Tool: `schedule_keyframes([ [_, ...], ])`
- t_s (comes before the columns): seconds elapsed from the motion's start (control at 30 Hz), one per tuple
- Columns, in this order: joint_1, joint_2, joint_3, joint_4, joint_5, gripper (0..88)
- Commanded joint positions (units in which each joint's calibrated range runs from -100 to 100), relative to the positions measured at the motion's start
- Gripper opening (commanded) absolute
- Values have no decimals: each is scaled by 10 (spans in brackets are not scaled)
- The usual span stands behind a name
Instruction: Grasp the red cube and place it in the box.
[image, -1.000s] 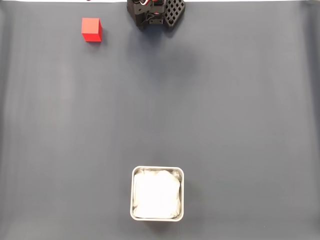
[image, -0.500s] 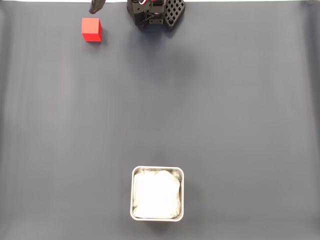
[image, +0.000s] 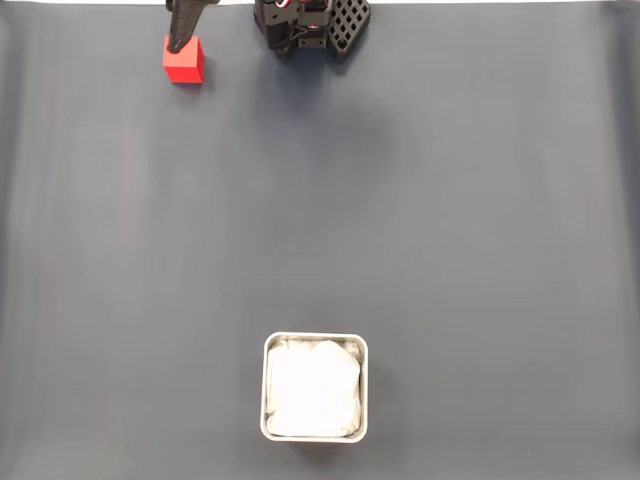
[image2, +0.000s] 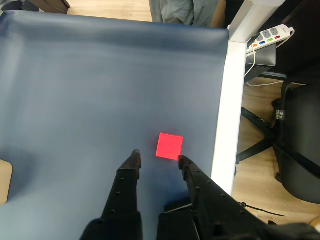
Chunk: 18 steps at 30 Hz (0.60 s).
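Observation:
The red cube (image: 184, 62) sits on the dark grey mat near the top left of the fixed view. My gripper (image: 180, 40) reaches in from the top edge and overlaps the cube's upper side. In the wrist view the gripper (image2: 157, 156) is open with nothing between its black fingers (image2: 131, 165). There the red cube (image2: 169, 146) lies just beyond the fingertips, slightly right of the gap. The box (image: 315, 341), grey-rimmed with a white wrinkly lining, stands far off at the bottom middle of the fixed view.
The arm's black base (image: 310, 25) sits at the top middle of the fixed view. In the wrist view the table's white edge (image2: 227, 100) runs close to the right of the cube. Past it are a power strip (image2: 270, 35) and a black chair (image2: 300, 145).
The gripper has come into the fixed view from the top edge and moved down to the cube's upper side. Cube and box have not moved.

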Motion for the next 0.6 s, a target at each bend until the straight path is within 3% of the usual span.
schedule_keyframes([
  [0.0,10,12,5,-31,0,192],
  [0.57,62,13,87,-91,15,262],
])
